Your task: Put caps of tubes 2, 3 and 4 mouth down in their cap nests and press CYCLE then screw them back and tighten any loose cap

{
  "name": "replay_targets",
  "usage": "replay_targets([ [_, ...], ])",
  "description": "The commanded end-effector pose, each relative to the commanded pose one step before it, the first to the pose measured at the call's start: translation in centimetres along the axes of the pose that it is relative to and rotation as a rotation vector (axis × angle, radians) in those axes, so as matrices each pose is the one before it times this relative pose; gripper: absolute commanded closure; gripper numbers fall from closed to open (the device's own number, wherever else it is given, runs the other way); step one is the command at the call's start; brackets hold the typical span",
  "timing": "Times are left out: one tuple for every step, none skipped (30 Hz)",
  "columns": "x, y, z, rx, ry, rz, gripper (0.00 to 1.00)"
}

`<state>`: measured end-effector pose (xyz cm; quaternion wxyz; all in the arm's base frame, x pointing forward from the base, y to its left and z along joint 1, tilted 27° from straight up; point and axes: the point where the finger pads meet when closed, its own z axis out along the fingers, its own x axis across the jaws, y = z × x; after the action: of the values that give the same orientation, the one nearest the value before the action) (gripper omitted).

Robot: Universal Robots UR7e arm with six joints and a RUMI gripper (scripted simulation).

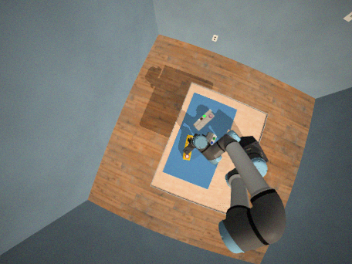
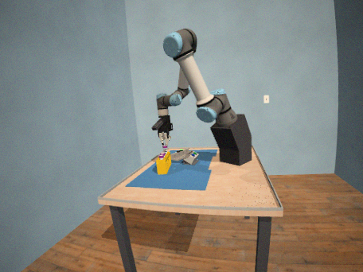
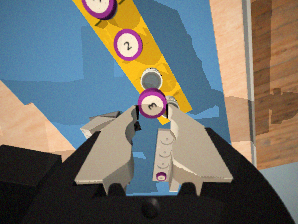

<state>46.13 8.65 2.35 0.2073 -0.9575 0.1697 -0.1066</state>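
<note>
My gripper (image 3: 152,105) (image 2: 165,145) is shut on the white-and-purple cap marked 3 (image 3: 152,103) and holds it above the yellow decapping station (image 3: 141,59) (image 2: 162,166), dot up. Beside it in the wrist view is open tube 3 (image 3: 151,80). Another open tube (image 3: 172,101), at the station's end, is partly hidden by the held cap and a finger. Cap 2 (image 3: 128,45) and another cap (image 3: 99,5) sit on their tubes. The grey cap tray (image 1: 198,124) (image 3: 156,169) holds one cap (image 1: 211,115) (image 3: 161,176) in its end nest, nest 4. Its green lamp (image 1: 204,116) is lit.
The key housing (image 1: 209,136) (image 2: 191,159) stands between the station and the arm's base, with its blue key (image 1: 211,142) and green key (image 1: 214,138) on top. The blue mat (image 1: 193,177) lies under the stations.
</note>
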Motion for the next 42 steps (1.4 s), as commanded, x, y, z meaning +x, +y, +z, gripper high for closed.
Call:
replay_targets([
  [-0.005,-1.710,0.011,-0.00494,0.00072,0.00190,1.00],
  [0.001,-0.001,0.001,0.00000,0.00000,0.00000,1.00],
  [0.000,-0.001,0.001,0.00000,0.00000,0.00000,1.00],
  [0.000,0.000,0.000,0.00000,0.00000,0.00000,1.00],
  [0.000,0.000,0.000,0.00000,0.00000,0.00000,1.00],
  [0.000,0.000,0.000,0.00000,0.00000,0.00000,1.00],
  [0.000,0.000,0.000,0.00000,0.00000,0.00000,1.00],
  [-0.001,0.007,-0.003,0.00003,0.00001,-0.00001,1.00],
  [0.001,-0.002,0.001,-0.00001,0.00000,0.00000,1.00],
  [0.001,-0.004,0.300,-0.00002,0.00000,0.00001,1.00],
  [-0.001,0.000,0.298,0.00000,0.00000,0.00000,1.00],
  [-0.001,0.000,0.298,0.00000,0.00000,0.00000,1.00],
  [0.000,0.000,0.299,0.00000,0.00000,0.00000,1.00],
  [0.000,0.000,0.000,0.00000,0.00000,0.00000,1.00],
  [0.000,0.000,0.000,0.00000,0.00000,0.00000,1.00],
  [0.000,0.000,0.301,0.00000,0.00000,0.00000,1.00],
  [0.000,0.000,0.299,0.00000,0.00000,0.00000,1.00],
  [0.000,0.000,0.299,0.00000,0.00000,0.00000,1.00],
  [0.000,0.000,0.299,0.00000,0.00000,0.00000,1.00],
  [0.000,0.000,0.096,0.00000,0.00000,0.00000,1.00],
  [0.000,0.000,0.001,0.00000,0.00000,0.00000,1.00],
  [0.000,0.000,0.001,0.00000,0.00000,0.00000,1.00],
  [0.000,0.000,0.001,0.00000,0.00000,0.00000,1.00],
  [0.000,0.000,0.001,0.00000,0.00000,0.00000,1.00],
  [0.000,0.000,0.001,0.00000,0.00000,0.00000,1.00],
  [0.000,0.000,0.000,0.00000,0.00000,0.00000,1.00],
  [0.000,0.000,0.000,0.00000,0.00000,0.00000,1.00],
  [0.000,0.001,-0.007,0.00000,-0.00002,0.00000,1.00],
  [0.000,0.000,0.002,0.00000,0.00001,0.00000,1.00],
  [0.001,-0.002,0.001,0.00000,0.00000,0.00000,1.00],
  [0.000,0.000,0.000,0.00000,0.00000,0.00000,1.00],
  [0.000,0.000,0.000,0.00000,0.00000,0.00000,1.00],
  [0.001,-0.002,0.002,0.00000,0.00001,0.00000,1.00],
  [0.000,-0.001,0.000,0.00000,0.00000,0.00000,1.00],
  [0.000,-0.001,0.000,0.00000,0.00000,0.00000,1.00],
  [0.000,-0.001,0.046,0.00000,-0.00001,0.00000,1.00],
  [0.000,-0.001,0.046,0.00000,-0.00001,0.00000,1.00],
  [0.000,-0.001,0.057,0.00000,0.00002,0.00000,1.00],
  [0.000,0.000,0.050,0.00000,0.00000,0.00000,1.00],
  [0.000,0.000,0.050,0.00000,0.00000,0.00000,1.00],
  [0.000,0.000,0.050,0.00000,0.00000,0.00000,1.00],
  [0.000,0.000,0.050,0.00000,0.00000,0.00000,1.00],
])
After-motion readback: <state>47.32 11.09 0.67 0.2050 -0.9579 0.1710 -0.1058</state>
